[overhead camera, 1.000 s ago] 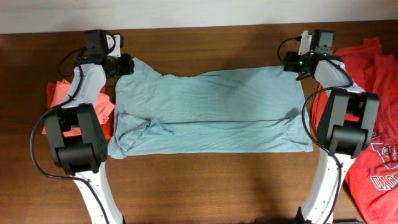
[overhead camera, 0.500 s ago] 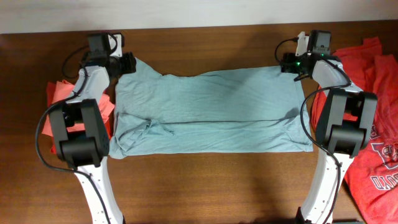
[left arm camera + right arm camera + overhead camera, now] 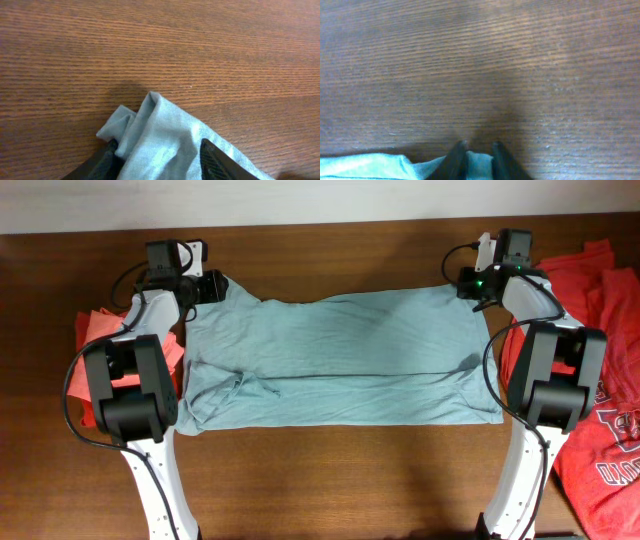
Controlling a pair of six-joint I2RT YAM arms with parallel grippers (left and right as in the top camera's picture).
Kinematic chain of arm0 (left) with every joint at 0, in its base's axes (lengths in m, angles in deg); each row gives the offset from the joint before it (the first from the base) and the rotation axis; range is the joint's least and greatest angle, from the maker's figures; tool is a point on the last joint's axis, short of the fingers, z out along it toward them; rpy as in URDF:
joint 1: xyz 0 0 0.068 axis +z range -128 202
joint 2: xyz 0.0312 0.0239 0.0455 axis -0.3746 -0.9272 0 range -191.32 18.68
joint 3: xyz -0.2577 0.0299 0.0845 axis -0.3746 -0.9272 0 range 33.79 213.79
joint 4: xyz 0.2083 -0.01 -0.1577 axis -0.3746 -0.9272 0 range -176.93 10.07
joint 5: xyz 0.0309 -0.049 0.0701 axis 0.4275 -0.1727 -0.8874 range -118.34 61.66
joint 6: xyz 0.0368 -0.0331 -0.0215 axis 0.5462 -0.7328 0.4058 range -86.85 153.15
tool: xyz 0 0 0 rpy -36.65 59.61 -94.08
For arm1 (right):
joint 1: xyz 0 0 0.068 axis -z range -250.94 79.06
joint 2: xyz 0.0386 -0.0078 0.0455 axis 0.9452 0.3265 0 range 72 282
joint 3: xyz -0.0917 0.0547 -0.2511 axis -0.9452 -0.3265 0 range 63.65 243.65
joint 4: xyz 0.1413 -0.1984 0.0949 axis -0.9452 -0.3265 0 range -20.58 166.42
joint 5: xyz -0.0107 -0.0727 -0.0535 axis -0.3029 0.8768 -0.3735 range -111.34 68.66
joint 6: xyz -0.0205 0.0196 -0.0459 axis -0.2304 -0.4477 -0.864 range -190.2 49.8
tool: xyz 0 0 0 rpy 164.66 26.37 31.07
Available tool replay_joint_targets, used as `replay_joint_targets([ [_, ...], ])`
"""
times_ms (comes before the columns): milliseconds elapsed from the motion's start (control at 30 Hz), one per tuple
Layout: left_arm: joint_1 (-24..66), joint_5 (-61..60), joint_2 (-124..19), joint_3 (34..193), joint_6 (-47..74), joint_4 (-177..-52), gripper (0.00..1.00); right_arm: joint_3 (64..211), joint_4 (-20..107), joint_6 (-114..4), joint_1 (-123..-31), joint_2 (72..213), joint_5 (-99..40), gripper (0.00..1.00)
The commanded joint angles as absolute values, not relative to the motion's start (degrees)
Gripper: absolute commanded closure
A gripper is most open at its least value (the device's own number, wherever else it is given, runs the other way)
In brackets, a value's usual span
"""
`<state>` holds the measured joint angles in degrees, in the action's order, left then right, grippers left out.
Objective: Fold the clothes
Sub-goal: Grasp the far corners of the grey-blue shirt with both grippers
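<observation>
The pale blue shirt [image 3: 340, 360] lies spread flat in the middle of the wooden table [image 3: 340, 480], its long side running from one arm to the other. A straight crease runs along its length about halfway down, and a rumpled flap sits on the shirt near its left near corner. Its far left corner is bunched and lifted into a small ridge, seen close in the left wrist view [image 3: 165, 145].

The left gripper [image 3: 205, 285] is at that far left corner. In its own camera the gripper [image 3: 160, 152] has its fingers spread wide, one on each side of the bunched cloth, with the ridge of fabric between them.

The right gripper [image 3: 468, 283] is at the shirt's far right corner. In the right wrist view the gripper [image 3: 479, 152] has its fingers drawn nearly together, pinching a thin strip of the shirt's edge [image 3: 365, 167] between the tips.

Just left of the shirt, partly under the left arm, lies a heap of orange-red cloth [image 3: 95, 340]. Right of the shirt, beyond the right arm, lies a pile of red garments [image 3: 600, 420], one with white print.
</observation>
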<state>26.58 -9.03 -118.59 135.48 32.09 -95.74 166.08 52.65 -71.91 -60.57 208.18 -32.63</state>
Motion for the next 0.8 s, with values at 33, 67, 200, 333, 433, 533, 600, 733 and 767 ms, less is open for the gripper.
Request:
replay_joint_targets([
  [33, 26.67, -7.48, -120.32, 136.18, 32.70, -96.22, 0.74, 165.64, 51.23, -71.45, -60.81, 211.17, -32.06, 0.96],
  [67, 26.67, -7.50, -120.32, 136.18, 32.70, -96.24, 0.76, 165.67, 51.12, -71.45, -60.81, 211.17, -32.06, 0.96],
  [200, 26.67, -6.59, -120.12, 136.97, 32.72, -98.47, 0.90, 165.93, 50.02, -71.26, -60.79, 210.73, -31.73, 0.96],
  [333, 26.67, -5.14, -119.10, 140.38, 32.75, -103.33, 0.95, 166.95, 47.93, -71.23, -60.79, 208.83, -29.02, 0.96],
  [433, 26.67, -5.16, -116.76, 142.67, 32.75, -106.80, 0.96, 168.44, 45.67, -71.26, -60.79, 207.13, -26.23, 0.96],
  [533, 26.67, -5.16, -113.33, 143.31, 32.75, -109.64, 0.97, 170.15, 43.03, -71.26, -60.79, 205.29, -25.09, 0.96],
  [600, 26.67, -5.32, -110.70, 143.31, 32.72, -112.35, 0.98, 171.11, 41.11, -71.26, -60.72, 204.13, -25.07, 0.96],
  [733, 26.69, -8.07, -106.66, 143.31, 32.72, -119.35, 0.99, 173.91, 35.16, -71.26, -60.68, 202.60, -23.30, 0.96],
  [767, 26.67, -9.30, -105.96, 143.31, 32.72, -120.70, 0.99, 174.41, 34.09, -71.26, -60.68, 202.45, -22.53, 0.96],
])
